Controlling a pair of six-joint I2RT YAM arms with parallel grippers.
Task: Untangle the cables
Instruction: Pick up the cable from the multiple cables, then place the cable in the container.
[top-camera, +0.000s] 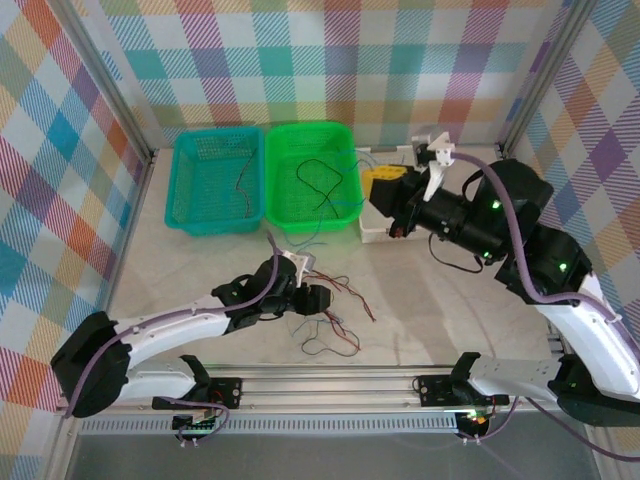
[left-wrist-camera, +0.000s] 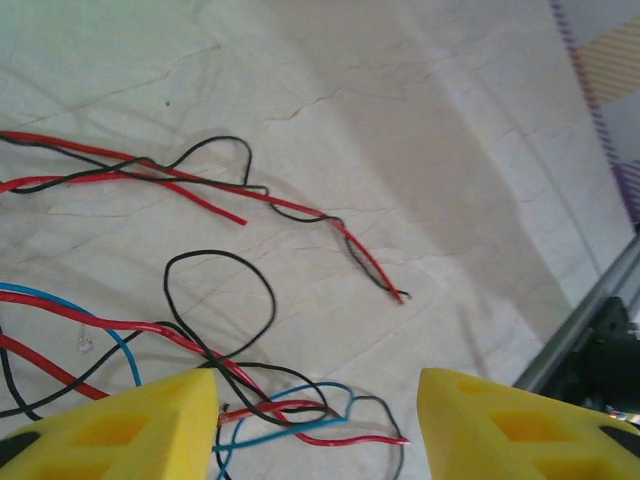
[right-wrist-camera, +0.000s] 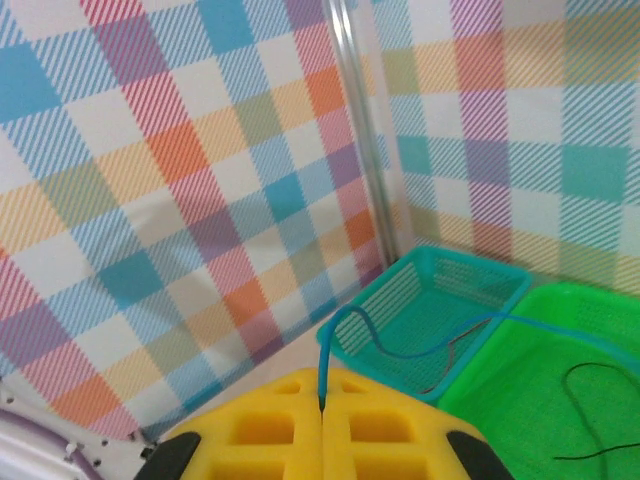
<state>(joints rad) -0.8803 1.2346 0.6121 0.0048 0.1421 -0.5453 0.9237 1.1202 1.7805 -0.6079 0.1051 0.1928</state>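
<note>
A tangle of red, black and blue cables lies on the table in front of the baskets. My left gripper hovers open just over the tangle. In the left wrist view, red, black and blue cables cross between and ahead of the gripper, which holds nothing. My right gripper is raised beside the green basket and is shut on a thin blue cable. That cable loops up and trails off over the baskets.
A teal basket holding a brownish cable stands at the back. Beside it, a green basket holds a black cable. A white box sits to the right of the green basket. An aluminium rail runs along the near edge.
</note>
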